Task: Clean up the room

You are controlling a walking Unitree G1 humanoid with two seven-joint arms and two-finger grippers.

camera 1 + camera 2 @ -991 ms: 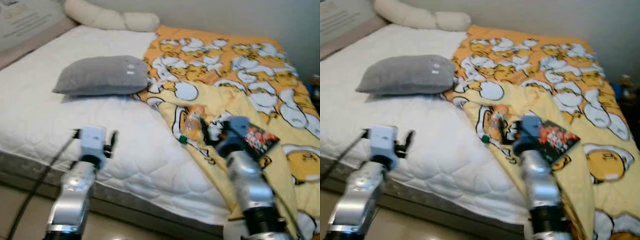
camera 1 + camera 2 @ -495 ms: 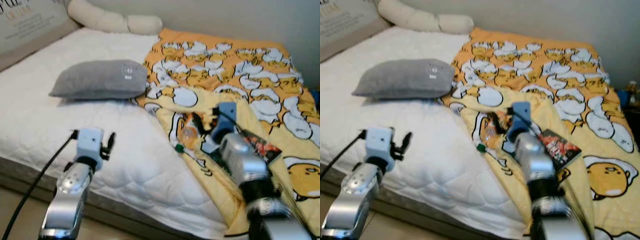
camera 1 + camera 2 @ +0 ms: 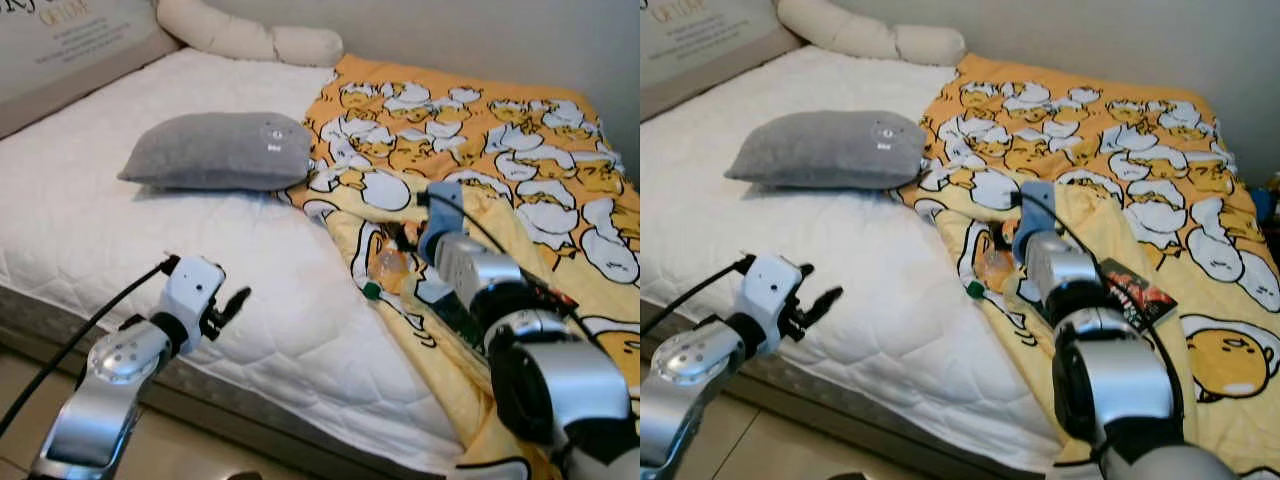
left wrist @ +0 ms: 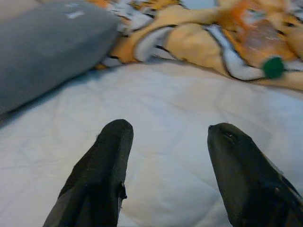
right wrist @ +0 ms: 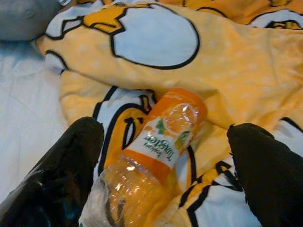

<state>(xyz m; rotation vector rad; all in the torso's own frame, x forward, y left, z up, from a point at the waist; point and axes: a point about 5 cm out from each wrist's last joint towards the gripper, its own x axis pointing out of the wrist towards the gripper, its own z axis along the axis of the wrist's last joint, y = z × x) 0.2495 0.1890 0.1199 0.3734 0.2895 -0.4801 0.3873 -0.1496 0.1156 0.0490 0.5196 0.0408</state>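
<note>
**Right gripper closes in on the bottle on the blanket**

Reaching forward since a second ago, the right arm has carried the right gripper (image 5: 161, 156) from beside the snack packet out to the plastic bottle (image 5: 156, 142), and the camera has swung a little as the robot leaned in. Its two black fingers (image 5: 57, 165) are spread wide, one on each side of the bottle, holding nothing. In the wrist view the bottle lies between them, on its side, orange label up, crumpled and apparently empty; whether the fingers touch it yet cannot be told.

That bottle rests in a fold of the yellow cartoon blanket (image 3: 480, 150), near the blanket's edge where it meets the white mattress (image 3: 120, 210); its green cap (image 3: 371, 291) points toward the foot of the bed. Just beyond the right arm, a dark snack packet (image 3: 1137, 290) lies on the same blanket.

The left gripper (image 4: 165, 142) hovers low over the bare mattress, fingers apart and empty, well apart from the bottle. A grey pillow (image 3: 220, 150) sits further up the bed, and a long cream bolster (image 3: 260, 35) lies at the head.

The step in hand looks like picking litter off the bed, bottle first. The next move calls for settling the fingers lower around the bottle's body and closing gently: thin plastic will likely buckle and could slip, and the loose blanket fold may get pinched along with it.
</note>
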